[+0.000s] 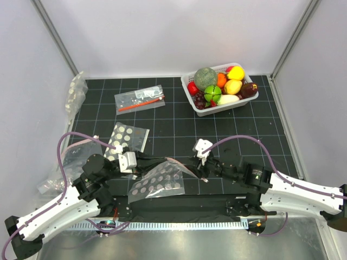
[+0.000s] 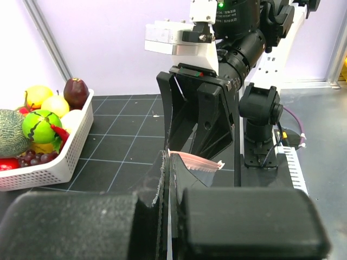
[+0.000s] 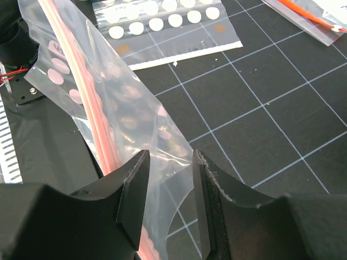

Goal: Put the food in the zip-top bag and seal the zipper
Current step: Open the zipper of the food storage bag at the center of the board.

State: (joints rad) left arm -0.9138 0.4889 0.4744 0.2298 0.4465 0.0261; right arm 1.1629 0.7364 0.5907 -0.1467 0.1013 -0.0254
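- Left gripper: fingers pressed together on one end of the mouth of the clear, white-dotted plastic zip-top bag. The mouth edge is held up and the body drapes onto the black gridded mat near the arm bases.
- Right gripper: jaws partly spread, straddling the film just beside the narrow pink zipper strip. A gap shows on each side, so my read is no pinch yet.
- Step in hand, as I judge it: get a second hold so the mouth can be pulled open.
- Do it well: close on one lip only, tight against the strip. Catch both layers and the mouth won't open.
- Hold the left clamp firm and pull apart gently; thin film slips easily.
- Glossy toy fruits and vegetables all sit in the white slatted plastic basket at far right, well apart from the bag. Nothing is loaded.
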